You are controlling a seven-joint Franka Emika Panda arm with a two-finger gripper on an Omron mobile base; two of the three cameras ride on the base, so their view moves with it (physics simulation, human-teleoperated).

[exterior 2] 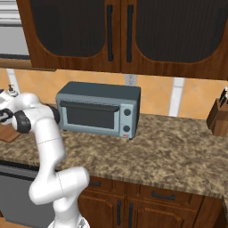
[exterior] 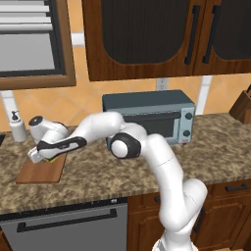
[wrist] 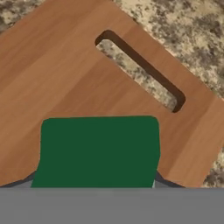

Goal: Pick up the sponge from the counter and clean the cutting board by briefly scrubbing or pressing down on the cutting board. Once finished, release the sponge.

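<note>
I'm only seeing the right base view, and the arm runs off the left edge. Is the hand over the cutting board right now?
Observer: Yes. In the left base view the hand is over the far part of the cutting board.
Operator: Does it have the sponge?
Observer: It looks so. The hand view shows the sponge gripped right in front of the camera, green side facing it.
Operator: Where on the board is it?
Observer: Next to the handle slot. The slot itself is uncovered, and counter shows through it.
</note>
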